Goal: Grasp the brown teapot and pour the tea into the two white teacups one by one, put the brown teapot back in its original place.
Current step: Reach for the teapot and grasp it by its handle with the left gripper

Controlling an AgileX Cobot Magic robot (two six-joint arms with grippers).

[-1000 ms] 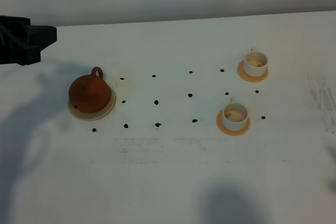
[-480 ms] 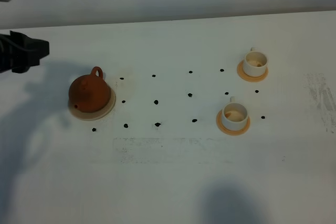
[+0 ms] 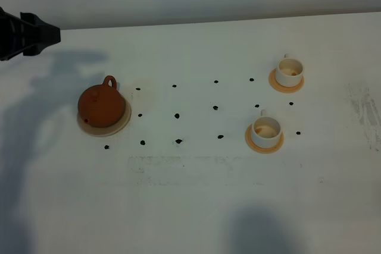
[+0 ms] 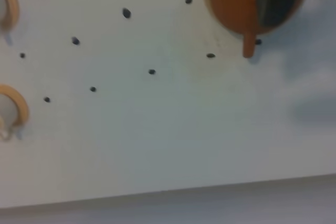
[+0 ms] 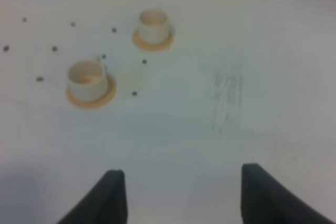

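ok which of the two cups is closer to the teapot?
The front teacup, nearer the camera; the rear teacup sits farther back and farther right from the brown teapot.

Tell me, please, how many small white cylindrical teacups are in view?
2. One teacup sits far right on a round orange saucer; the other teacup nearer, slightly left. None seems hidden.

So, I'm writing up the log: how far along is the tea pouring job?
Nearly done, it seems. The far teacup and near teacup both look tea-tinted inside; the brown teapot sits on its beige coaster. The left hand hangs clear, empty. Nothing visibly left.
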